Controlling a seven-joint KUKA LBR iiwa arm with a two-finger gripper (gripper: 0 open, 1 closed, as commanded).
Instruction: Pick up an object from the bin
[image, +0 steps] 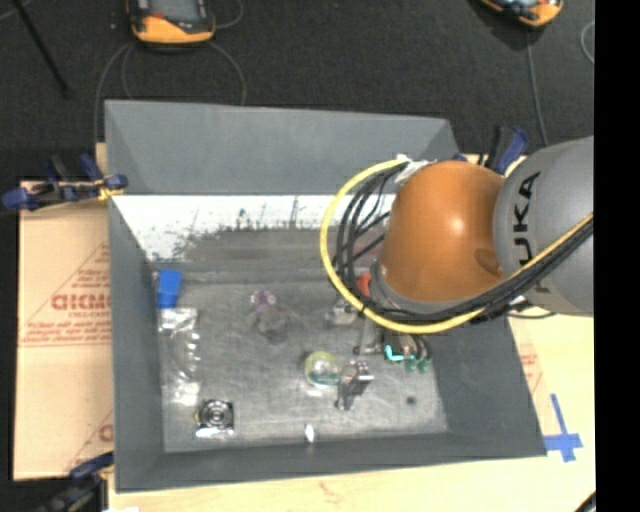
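**Gripper low in the bin, beside a clear round thing**

The gripper (348, 385) hangs low over the bin floor, right of the middle and toward the near wall. Whether it stands open or closed cannot be told from this angle, and nothing can be seen held in it. Just to its left lies one clear round thing (321, 369), the nearest object to it. This thing is small, glassy and roughly ball-shaped, with a pale green tint and a bright glint on top. Whether the gripper touches it cannot be told.

Above the gripper, the wrist carries one rounded orange cover (440, 235), with yellow and black cables (333, 262) looped round its left side.

Farther out, five more things lie loosely spread on the floor of the grey bin (135, 350), one of each kind:

- One small white bit (309, 432) lies near the front wall, below the clear round thing.
- One pale purple see-through piece (265, 311) lies up and to the left, well apart from the gripper.
- One round metal piece (215, 414) sits in the near left corner.
- One crumpled clear plastic wrapper (181, 350) stretches along the left side.
- One blue block (168, 287) sits at the wrapper's far end, against the left wall.
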